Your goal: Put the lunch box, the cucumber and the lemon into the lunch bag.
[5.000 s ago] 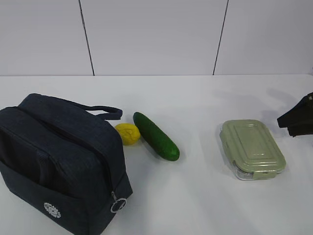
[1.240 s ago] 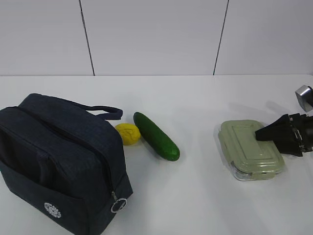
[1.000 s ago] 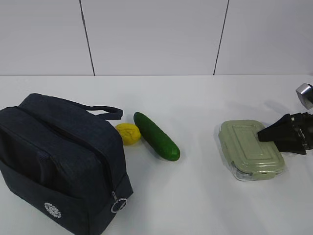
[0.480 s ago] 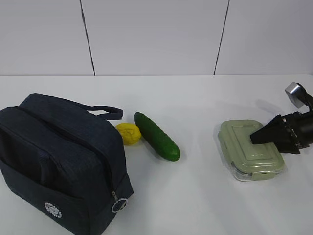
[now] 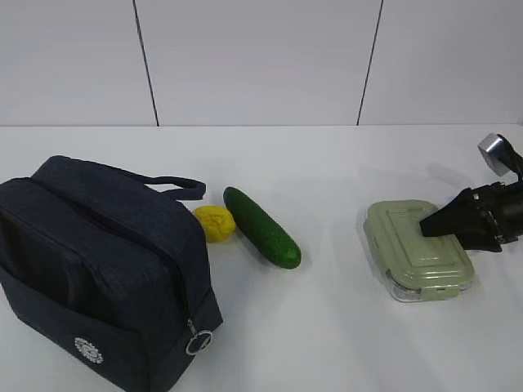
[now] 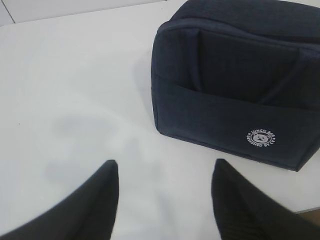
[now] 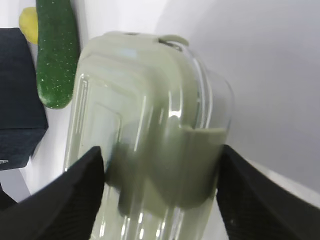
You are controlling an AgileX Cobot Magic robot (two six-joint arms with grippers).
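Since five seconds ago the right gripper (image 5: pixel 433 224) has come in from the right edge of the table and now reaches over the right half of the box (image 5: pixel 418 249); in the last half second it has hardly moved. The bag (image 5: pixel 98 269), the lemon (image 5: pixel 214 223) and the cucumber (image 5: pixel 261 227) lie as before.

The step in hand looks like the grasp of the box. To do it well, the gripper should go lower so that the two fingers pass along the long glass sides, under the edge of the lid, and then close slowly and evenly. The glass is smooth and the lid has clips, so a grip only on the lid could slip or open a clip. Also the bag appears zipped, so it must be opened before anything can go in.

In the right wrist view the fingers (image 7: pixel 55 192) are spread wide, one at each side of the box (image 7: pixel 145 140), and the box fills the space between them; I cannot tell if they touch it. The left gripper (image 6: pixel 165 200) is also spread and holds nothing, above bare table just beside the bag (image 6: pixel 235 85), whose logo side faces it. The lemon touches or nearly touches the cucumber, near the bag and well apart from the box
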